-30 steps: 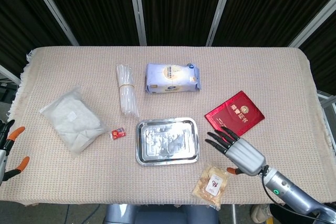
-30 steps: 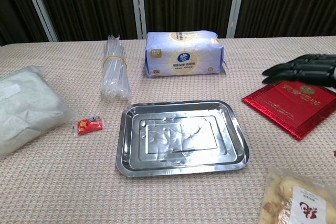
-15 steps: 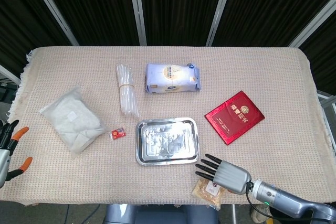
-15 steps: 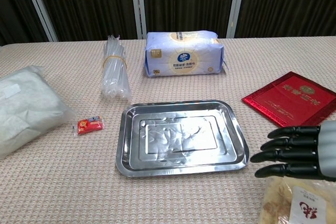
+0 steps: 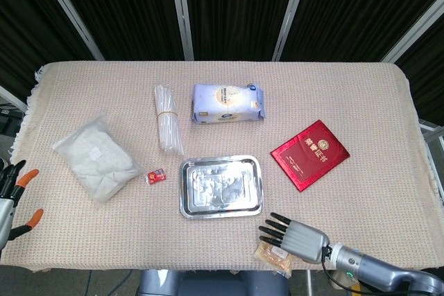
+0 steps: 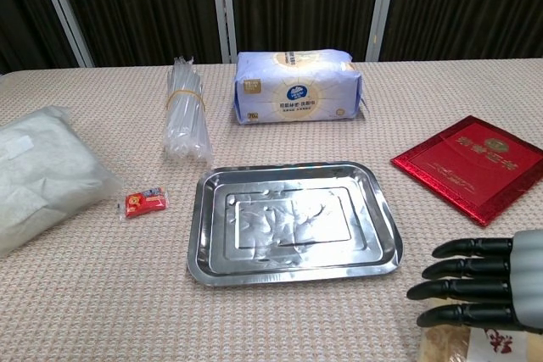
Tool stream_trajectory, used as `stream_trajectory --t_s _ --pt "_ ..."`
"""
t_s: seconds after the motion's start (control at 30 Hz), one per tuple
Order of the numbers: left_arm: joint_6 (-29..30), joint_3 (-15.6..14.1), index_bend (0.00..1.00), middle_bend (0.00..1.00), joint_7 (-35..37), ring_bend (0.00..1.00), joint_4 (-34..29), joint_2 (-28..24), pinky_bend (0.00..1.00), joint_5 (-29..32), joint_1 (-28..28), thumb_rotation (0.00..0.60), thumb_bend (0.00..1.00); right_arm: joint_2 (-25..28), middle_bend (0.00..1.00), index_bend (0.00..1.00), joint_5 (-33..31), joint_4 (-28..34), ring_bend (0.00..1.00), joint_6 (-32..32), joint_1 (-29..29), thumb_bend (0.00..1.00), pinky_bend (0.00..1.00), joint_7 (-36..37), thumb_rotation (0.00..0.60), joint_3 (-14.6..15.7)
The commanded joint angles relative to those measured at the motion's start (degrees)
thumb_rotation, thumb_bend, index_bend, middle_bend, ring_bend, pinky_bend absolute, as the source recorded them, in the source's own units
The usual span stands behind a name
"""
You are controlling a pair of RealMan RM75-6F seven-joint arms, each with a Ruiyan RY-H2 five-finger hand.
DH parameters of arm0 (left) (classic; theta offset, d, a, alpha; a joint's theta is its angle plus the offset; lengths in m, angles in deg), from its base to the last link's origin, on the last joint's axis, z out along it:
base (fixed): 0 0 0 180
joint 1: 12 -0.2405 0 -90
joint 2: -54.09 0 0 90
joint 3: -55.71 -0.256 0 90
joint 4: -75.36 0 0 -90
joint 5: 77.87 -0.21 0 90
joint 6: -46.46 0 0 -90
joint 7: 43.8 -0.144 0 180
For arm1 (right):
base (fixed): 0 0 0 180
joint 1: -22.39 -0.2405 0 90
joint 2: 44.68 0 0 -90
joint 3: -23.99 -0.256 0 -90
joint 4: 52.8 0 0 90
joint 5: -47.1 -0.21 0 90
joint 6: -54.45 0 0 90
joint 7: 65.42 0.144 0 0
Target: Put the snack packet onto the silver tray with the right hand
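— Which step is this?

— The reach, I'd judge. The right hand (image 5: pixel 295 237) hovers over the snack packet (image 5: pixel 274 256), which lies at the near edge of the worktop (image 5: pixel 361 116), just right of and nearer than the silver tray (image 5: pixel 220 186). Nothing is grasped yet.

— How is the hand set?

— Fingers (image 6: pixel 462 269) extended, slightly apart, pointing left, holding nothing; whether it touches the packet I cannot tell.

— Next move?

— Probably close on the packet, lift it, then carry it left and farther onto the tray.
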Motion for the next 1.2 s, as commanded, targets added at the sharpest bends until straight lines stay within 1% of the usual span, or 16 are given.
stream_trajectory --t_s 0.03,0.13,0.23,0.33,0.37,0.4,0.43,0.5,0.57,0.6,0.73,0.9,1.07,1.17,1.2 --pt "0.04 -0.11 0.15 0.0 0.33 0.0 0.39 0.05 0.0 0.23 -0.19 0.6 0.28 -0.74 0.0 0.07 -0.52 -0.02 0.0 -1.34 -0.57 0.0 0.0 -0.48 0.6 0.42" --pt "-0.01 -0.27 0.15 0.0 0.92 0.0 0.81 0.08 0.0 0.45 -0.38 0.6 0.28 -1.73 0.0 0.08 -0.89 -0.42 0.0 -2.96 -1.23 0.0 0.0 -0.86 0.6 0.75" --pt "0.35 -0.32 0.15 0.0 1.61 0.0 1.28 0.12 0.0 0.5 -0.67 0.6 0.28 -2.64 0.01 0.12 -1.97 -0.73 0.0 -4.67 -1.69 0.0 0.0 -0.46 0.6 1.16" --pt "0.26 -0.41 0.15 0.0 2.28 0.0 2.0 0.23 0.0 1.01 -0.91 0.6 0.28 -3.62 0.08 0.23 -2.42 -1.17 0.0 -5.43 -2.25 0.0 0.0 -0.38 0.6 1.39" --pt "0.19 -0.43 0.15 0.0 2.45 0.0 2.15 0.27 0.0 1.07 -0.92 0.6 0.28 -3.91 0.12 0.28 -2.63 -1.25 0.0 -5.55 -2.37 0.0 0.02 -0.27 0.6 1.41" --pt "0.15 -0.44 0.16 0.0 2.63 0.0 2.28 0.32 0.0 1.08 -0.92 0.6 0.28 -4.21 0.17 0.34 -2.87 -1.34 0.02 -5.68 -2.48 0.0 0.05 -0.15 0.6 1.41" --pt "0.16 -0.45 0.16 0.0 2.81 0.0 2.42 0.39 0.0 1.02 -0.92 0.6 0.28 -4.5 0.2 0.37 -3.07 -1.45 0.05 -5.77 -2.62 0.0 0.08 0.01 0.6 1.41" --pt "0.28 -0.43 0.16 0.0 3.29 0.0 2.8 0.56 0.0 0.83 -0.91 0.6 0.28 -5.15 0.3 0.47 -3.45 -1.58 0.15 -5.35 -2.84 0.0 0.21 0.55 0.6 1.34" --pt "0.32 -0.42 0.16 0.0 3.76 0.0 3.19 0.69 0.0 0.78 -0.94 0.6 0.28 -5.57 0.37 0.52 -2.95 -1.85 0.23 -3.86 -3.02 0.01 0.31 0.6 0.6 1.23" --pt "0.31 -0.39 0.16 0.0 3.9 0.0 3.35 0.73 0.0 0.84 -0.94 0.6 0.28 -5.57 0.39 0.54 -2.78 -1.8 0.25 -3.32 -3.15 0.01 0.34 0.66 0.6 1.17" --pt "0.13 -0.33 0.16 0.0 4.46 0.0 3.9 0.99 0.0 1.02 -0.9 0.6 0.28 -4.21 0.4 0.55 -2.84 0.04 0.26 -2.11 -4.12 0.02 0.38 1.02 0.6 0.83" --pt "-0.11 -0.3 0.16 0.0 5.1 0.0 4.43 1.48 0.0 0.96 -0.75 0.6 0.28 -1.12 0.4 0.55 -4.21 4.59 0.27 -1.52 -5.99 0.02 0.39 1.32 0.6 -1.07" --pt "-0.17 -0.22 0.16 0.0 5.62 0.0 5.11 1.77 0.0 1.32 -0.84 0.6 0.28 2.19 0.4 0.54 -7.79 9.35 0.27 -1.67 -8.31 0.02 0.39 2.27 0.6 -4.85" --pt "-0.26 -0.2 0.16 0.0 5.79 0.0 5.35 1.79 0.0 1.58 -0.89 0.6 0.28 3.1 0.4 0.54 -9.95 11.12 0.27 -1.78 -9.43 0.02 0.39 3.5 0.6 -6.89" --pt "-0.29 -0.18 0.16 0.0 5.84 0.0 5.43 1.8 0.0 1.68 -0.9 0.6 0.28 3.26 0.4 0.54 -11.12 11.57 0.27 -1.82 -10.03 0.02 0.39 3.9 0.6 -8.16"
